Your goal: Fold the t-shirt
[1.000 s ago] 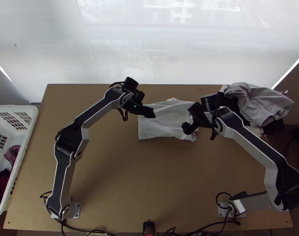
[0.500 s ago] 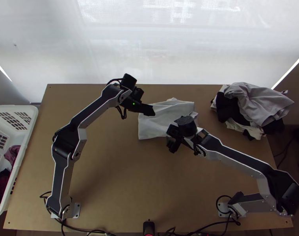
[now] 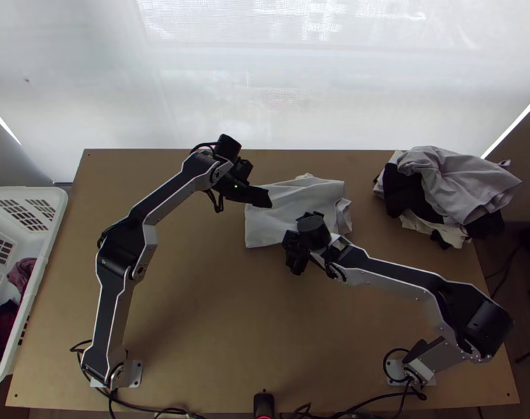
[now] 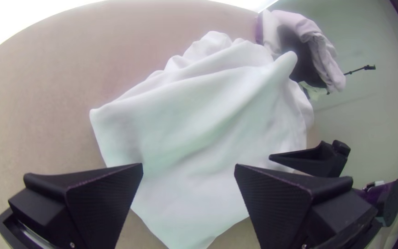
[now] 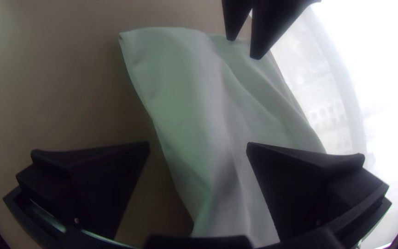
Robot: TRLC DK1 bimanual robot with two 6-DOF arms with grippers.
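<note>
My left gripper (image 3: 265, 199) hangs over the left part of the white t-shirt (image 3: 282, 209) in the top view. At the cloth's near edge is my right gripper (image 3: 296, 260). The t-shirt lies folded into a rough rectangle, with wrinkles along its far and right edges. In the left wrist view, my left gripper (image 4: 189, 168) stands open above the t-shirt (image 4: 199, 124), its fingers wide apart. My right gripper (image 5: 198, 145) is open too in the right wrist view, with the t-shirt (image 5: 185, 92) below and between its fingers.
A pile of grey, black and white clothes (image 3: 453, 185) lies at the table's far right corner. A white basket (image 3: 45, 258) with dark and reddish clothes stands off the left edge. Bare tabletop (image 3: 230, 314) stretches between the arms' bases.
The right gripper has moved left and nearer the table's front edge, from the t-shirt's right side to its near edge. The left arm has shifted only slightly.
</note>
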